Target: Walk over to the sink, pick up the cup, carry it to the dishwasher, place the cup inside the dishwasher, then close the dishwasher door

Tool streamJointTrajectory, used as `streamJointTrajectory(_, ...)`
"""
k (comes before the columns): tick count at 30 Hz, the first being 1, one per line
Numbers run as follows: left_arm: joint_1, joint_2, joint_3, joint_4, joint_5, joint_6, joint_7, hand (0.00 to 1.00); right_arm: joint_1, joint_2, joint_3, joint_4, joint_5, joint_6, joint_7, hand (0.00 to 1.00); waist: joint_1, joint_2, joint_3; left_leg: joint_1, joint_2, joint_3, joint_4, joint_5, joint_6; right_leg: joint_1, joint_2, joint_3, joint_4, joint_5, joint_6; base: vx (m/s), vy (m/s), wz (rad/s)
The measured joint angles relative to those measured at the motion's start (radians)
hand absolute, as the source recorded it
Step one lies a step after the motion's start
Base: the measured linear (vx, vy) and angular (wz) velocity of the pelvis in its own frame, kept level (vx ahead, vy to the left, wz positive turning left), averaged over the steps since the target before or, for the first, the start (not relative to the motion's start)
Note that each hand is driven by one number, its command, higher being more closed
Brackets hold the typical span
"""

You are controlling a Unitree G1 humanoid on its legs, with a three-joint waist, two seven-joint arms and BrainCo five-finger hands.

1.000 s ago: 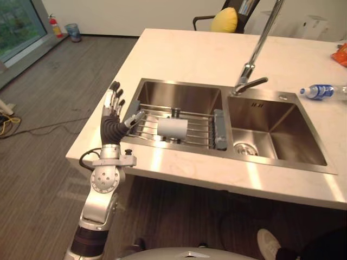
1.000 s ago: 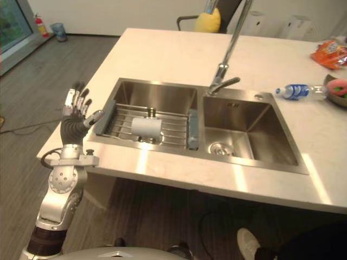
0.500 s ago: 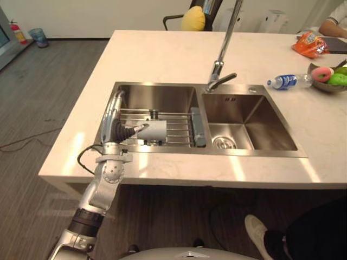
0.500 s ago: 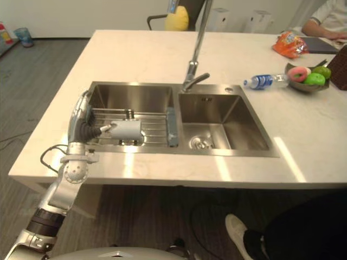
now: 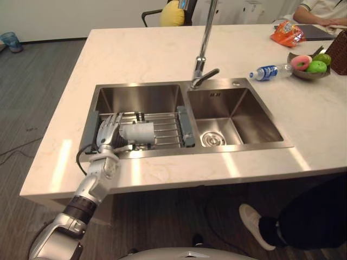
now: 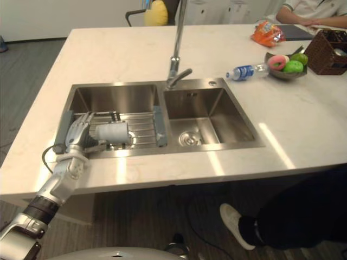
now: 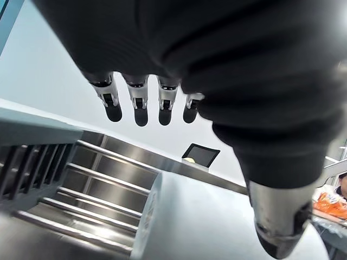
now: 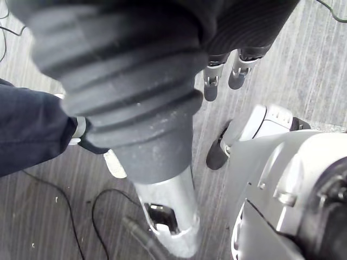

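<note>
A pale grey cup (image 5: 137, 131) lies on its side on the wire rack (image 5: 167, 130) in the left basin of the steel sink (image 5: 234, 83). My left hand (image 5: 108, 132) reaches over the sink's front left corner, at the cup's left end. Its fingers (image 7: 140, 110) are straight above the cup (image 7: 190, 216) and its thumb (image 7: 279, 227) is stretched out alongside it; nothing is curled round the cup. My right hand (image 8: 162, 141) hangs low over the floor with relaxed fingers (image 8: 212, 82).
A tall tap (image 5: 201, 57) stands behind the basins. On the counter at the far right are a water bottle (image 5: 267, 71), a fruit bowl (image 5: 309, 64), a snack bag (image 5: 286, 33) and a basket (image 6: 329, 51). A person's leg and shoe (image 5: 254, 221) stand close on my right.
The whole view has shifted as I turned to the right. My left hand has dropped from beside the counter edge to the rack, its fingers now over the cup's left end.
</note>
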Motion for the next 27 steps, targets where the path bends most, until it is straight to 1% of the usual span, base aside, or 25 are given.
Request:
streamJointTrajectory(5,-0.037,0.025,0.0,0.053,0.011,-0.005,-0.01,0.0,0.001,0.002,-0.02,0.0,-0.001,-0.001,0.002,0.0,-0.001,0.012,0.003,-0.001,0.0,0.001,0.001,-0.002,0.0,-0.002,0.0,0.0,0.001,0.001,0.002,0.0,-0.005,-0.01)
streamJointTrajectory(7,-0.046,0.031,-0.001,0.074,0.048,-0.026,-0.063,0.0,0.001,0.003,-0.032,0.0,-0.001,-0.003,0.002,0.0,0.0,0.013,0.003,-0.001,0.0,0.005,0.005,-0.006,0.0,-0.002,0.0,0.003,0.002,0.001,0.002,-0.02,-0.024,-0.06)
streamJointTrajectory(8,-0.048,0.034,-0.003,0.074,0.048,-0.03,-0.088,0.0,0.0,0.003,-0.032,0.0,-0.001,-0.004,0.002,0.0,0.0,0.012,0.003,-0.001,0.0,0.009,0.012,-0.011,0.0,-0.003,0.0,0.007,0.002,0.001,0.002,-0.02,-0.02,-0.09)
streamJointTrajectory(11,-0.054,0.053,-0.027,0.083,0.069,-0.041,-0.122,0.0,-0.002,0.003,-0.031,0.0,0.0,-0.003,0.001,0.0,-0.001,0.016,0.002,-0.001,0.0,0.013,0.018,-0.017,-0.001,-0.006,0.0,0.018,0.0,0.002,0.003,-0.03,-0.02,-0.11)
streamJointTrajectory(16,-0.071,0.065,-0.059,0.106,0.121,-0.086,-0.144,0.0,-0.001,0.002,-0.026,0.0,0.027,-0.001,-0.02,0.0,-0.005,0.024,0.005,0.0,-0.001,0.013,0.018,-0.018,-0.002,-0.009,0.0,0.023,0.0,0.003,0.005,-0.03,-0.03,-0.03)
streamJointTrajectory(18,-0.084,0.088,-0.103,0.11,0.127,-0.111,-0.157,0.0,-0.001,-0.001,-0.009,0.0,0.035,-0.001,-0.02,0.0,-0.01,0.024,0.005,0.0,-0.001,0.013,0.019,-0.018,-0.002,-0.009,0.0,0.024,0.0,0.004,0.006,-0.04,-0.033,-0.01)
streamJointTrajectory(19,-0.086,0.092,-0.113,0.11,0.126,-0.115,-0.159,0.0,-0.001,-0.001,-0.009,0.0,0.036,-0.001,-0.02,0.0,-0.012,0.024,0.005,0.0,-0.001,0.013,0.019,-0.018,-0.002,-0.009,0.0,0.024,0.0,0.004,0.006,-0.04,-0.035,-0.01)
streamJointTrajectory(21,-0.089,0.096,-0.124,0.11,0.124,-0.114,-0.161,0.0,-0.001,-0.001,-0.001,0.001,0.036,0.0,-0.019,0.0,-0.018,0.024,0.005,0.0,-0.001,0.013,0.02,-0.02,-0.002,-0.009,0.0,0.025,0.0,0.004,0.006,-0.04,-0.03,-0.01)
streamJointTrajectory(27,-0.094,0.101,-0.151,0.109,0.137,-0.076,-0.16,0.0,-0.002,-0.001,0.006,0.001,0.036,0.0,-0.019,0.0,-0.022,0.026,0.005,-0.005,-0.001,0.013,0.038,-0.031,-0.001,-0.011,-0.002,0.031,0.0,0.006,0.008,-0.02,-0.017,-0.02)
